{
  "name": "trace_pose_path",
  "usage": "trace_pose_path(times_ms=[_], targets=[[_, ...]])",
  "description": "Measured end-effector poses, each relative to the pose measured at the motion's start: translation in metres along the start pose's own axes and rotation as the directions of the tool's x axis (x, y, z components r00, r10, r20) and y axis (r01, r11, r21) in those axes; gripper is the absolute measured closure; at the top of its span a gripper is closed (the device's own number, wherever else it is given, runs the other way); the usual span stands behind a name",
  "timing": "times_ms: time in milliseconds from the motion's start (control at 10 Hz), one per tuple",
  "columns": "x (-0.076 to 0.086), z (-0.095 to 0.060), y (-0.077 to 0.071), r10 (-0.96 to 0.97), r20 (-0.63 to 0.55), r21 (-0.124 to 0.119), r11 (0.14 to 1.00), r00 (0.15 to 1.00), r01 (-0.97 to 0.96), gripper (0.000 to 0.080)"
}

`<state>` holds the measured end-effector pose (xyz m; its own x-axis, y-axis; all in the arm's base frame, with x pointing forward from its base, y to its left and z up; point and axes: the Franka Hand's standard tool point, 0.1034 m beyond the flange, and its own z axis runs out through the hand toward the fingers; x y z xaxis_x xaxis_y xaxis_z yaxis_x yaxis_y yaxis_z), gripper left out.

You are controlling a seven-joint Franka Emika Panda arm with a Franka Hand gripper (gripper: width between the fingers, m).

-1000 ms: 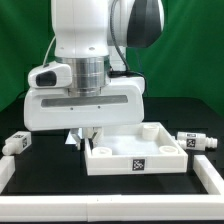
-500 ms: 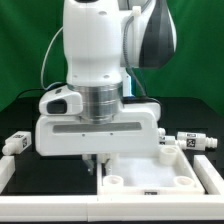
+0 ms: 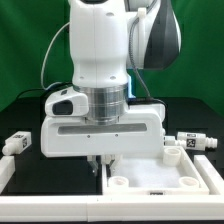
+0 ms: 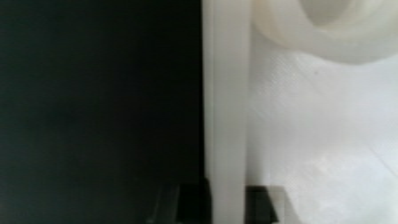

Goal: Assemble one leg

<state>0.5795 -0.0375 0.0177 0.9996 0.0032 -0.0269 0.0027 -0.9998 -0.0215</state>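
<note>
My gripper (image 3: 100,160) is low over the black table and shut on the rim of the large white tray-like part (image 3: 165,180), at that part's left edge in the exterior view. In the wrist view the rim (image 4: 226,110) runs straight between my two dark fingers (image 4: 191,205), and a round socket (image 4: 338,25) of the part shows beside it. One leg (image 3: 18,143), a small white peg with a tag, lies on the table at the exterior view's left. Another leg (image 3: 196,141) lies at the exterior view's right. Neither leg is touched.
A white bar (image 3: 4,176) lies at the front left corner of the table in the exterior view. The green backdrop stands behind the arm. The arm's wide white body hides the table behind the tray-like part.
My gripper and the tray-like part have moved together toward the front and the exterior view's right. The part's front edge with its tag is now partly hidden behind the front white bar. The legs have not moved.
</note>
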Motion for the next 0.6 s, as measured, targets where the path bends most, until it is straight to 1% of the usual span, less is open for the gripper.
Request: trace_pose_path(times_ms=[100, 200, 400, 500, 600], targets=[[0.0012, 0.0053, -0.0034, 0.019, 0.003, 0.005, 1.000, 1.000, -0.019, 0.0752], [0.0040, 0.0093, -0.0037, 0.049, 0.012, 0.023, 0.999, 0.999, -0.049, 0.0752], [0.0043, 0.0099, -0.0037, 0.054, 0.008, 0.031, 0.998, 0.999, -0.054, 0.0752], [0.0044, 0.0100, -0.0057, 0.052, 0.008, 0.031, 0.998, 0.999, -0.052, 0.0752], [0.0046, 0.0101, -0.0129, 0.054, 0.009, 0.032, 0.998, 0.998, -0.054, 0.0752]])
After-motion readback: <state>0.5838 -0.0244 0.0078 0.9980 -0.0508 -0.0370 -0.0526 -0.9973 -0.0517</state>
